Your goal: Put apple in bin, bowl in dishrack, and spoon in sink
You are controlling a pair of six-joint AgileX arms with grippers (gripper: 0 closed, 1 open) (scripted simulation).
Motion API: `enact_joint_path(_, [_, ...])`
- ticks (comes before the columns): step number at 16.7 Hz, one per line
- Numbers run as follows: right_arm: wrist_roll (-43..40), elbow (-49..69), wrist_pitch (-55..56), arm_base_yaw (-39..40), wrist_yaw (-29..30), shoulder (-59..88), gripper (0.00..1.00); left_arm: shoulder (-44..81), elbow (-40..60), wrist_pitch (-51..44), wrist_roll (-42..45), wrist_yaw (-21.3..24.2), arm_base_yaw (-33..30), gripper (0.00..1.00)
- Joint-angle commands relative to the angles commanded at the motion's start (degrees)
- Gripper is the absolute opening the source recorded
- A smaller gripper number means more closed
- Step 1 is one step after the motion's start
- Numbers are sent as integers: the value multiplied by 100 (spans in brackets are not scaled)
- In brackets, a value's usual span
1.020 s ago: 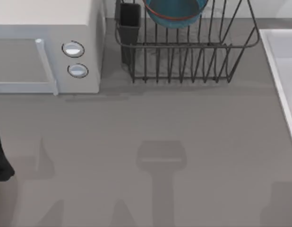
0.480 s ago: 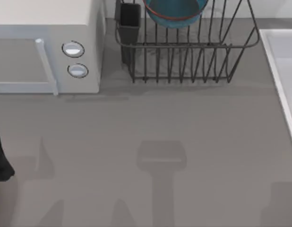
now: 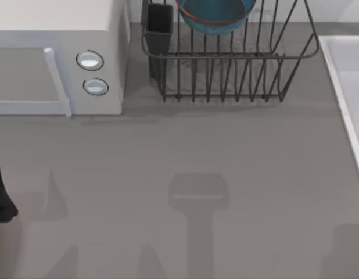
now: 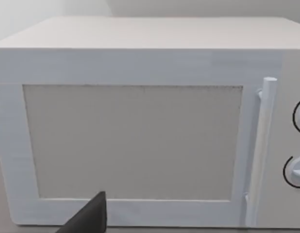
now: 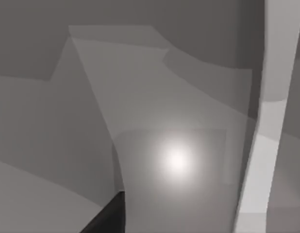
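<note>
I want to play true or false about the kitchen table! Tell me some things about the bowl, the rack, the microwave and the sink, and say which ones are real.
1. The bowl sits in the dishrack. True.
2. The bowl is yellow. False: it is teal-blue with a reddish-brown rim.
3. The microwave stands at the table's left side. True.
4. The microwave door hangs wide open. False: in the left wrist view the door is closed, handle flat against the front.
5. The sink is at the table's right edge. True.
6. The rack's black utensil cup is at the corner nearest the sink. False: it is at the corner nearest the microwave.
</note>
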Motion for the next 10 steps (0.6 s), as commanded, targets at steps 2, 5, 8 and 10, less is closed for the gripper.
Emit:
enact_joint_path(2, [0,0,0,0,0,0,0,0,0,0,0,0,0,100])
enact_joint_path(5, [248,253,-563,59,192,-416,0,0,0,0,0,0,0,100])
enact_joint_path(8, [205,407,-782,48,192,-507,0,0,0,0,0,0,0,100])
enact_joint_path(10, [185,748,-1212,43,195,-665,0,0,0,0,0,0,0,100])
